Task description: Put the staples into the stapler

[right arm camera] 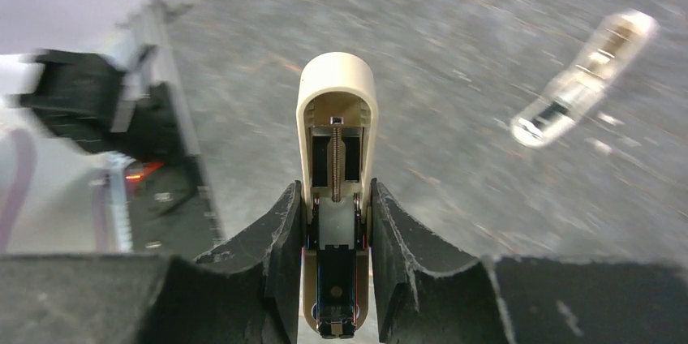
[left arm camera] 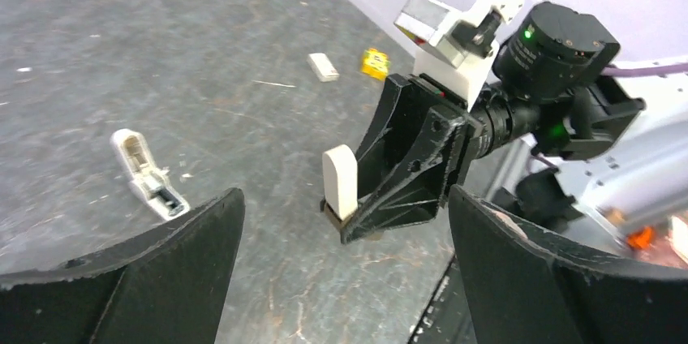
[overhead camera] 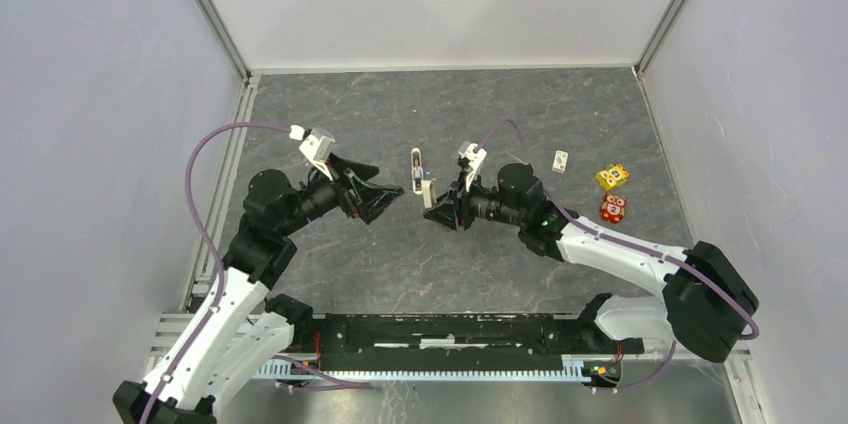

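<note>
Above mid-table, my right gripper [right arm camera: 334, 214] clamps the stapler [right arm camera: 337, 92], smooth back turned toward my left gripper [overhead camera: 386, 196], which gapes wide and empty. A second whitish piece [overhead camera: 417, 168] lies just beyond. The staple box [overhead camera: 561, 160] sits well apart. Handing the stapler to my left gripper looks next, and that calls for a steady hold.

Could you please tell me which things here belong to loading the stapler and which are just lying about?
For the job:
- stapler body, held in the right end effector
- loose stapler piece, lying apart
- small whitish staple box

Just lying about:
- yellow cube
- red cube
</note>
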